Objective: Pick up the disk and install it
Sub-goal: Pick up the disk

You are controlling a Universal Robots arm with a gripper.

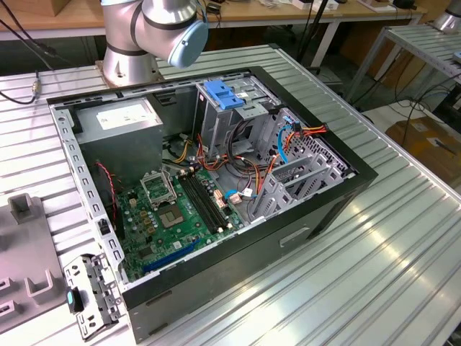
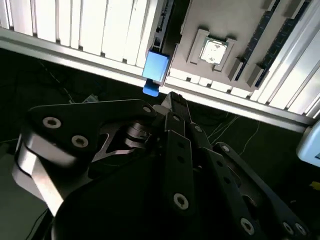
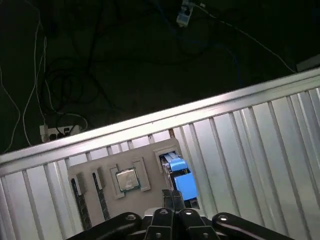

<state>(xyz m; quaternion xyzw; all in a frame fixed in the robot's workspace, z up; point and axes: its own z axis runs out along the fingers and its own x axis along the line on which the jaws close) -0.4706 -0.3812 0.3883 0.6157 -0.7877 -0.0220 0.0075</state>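
Note:
My gripper (image 3: 173,196) (image 2: 172,100) is shut, its two thin fingertips pressed together with nothing between them. It hangs over a grey fixture tray (image 3: 150,150) (image 2: 200,20) at the table's edge. Just beyond the fingertips a blue-railed part stands edge-on in a slot of that tray. I take it for the disk (image 3: 179,180) (image 2: 156,67); just its blue plastic edge shows. The gripper is apart from it. In the exterior view the open computer case (image 1: 324,209) lies on the table with a bare-metal drive cage (image 1: 223,101) under a blue latch.
A processor chip (image 3: 126,179) (image 2: 214,51) sits in a tray recess beside the disk. Inside the case are a grey power-supply box (image 1: 119,119), the green board and loose cables. A perforated metal bracket (image 1: 90,295) lies by the case. Past the ribbed table edge (image 3: 150,122) is dark floor with cables.

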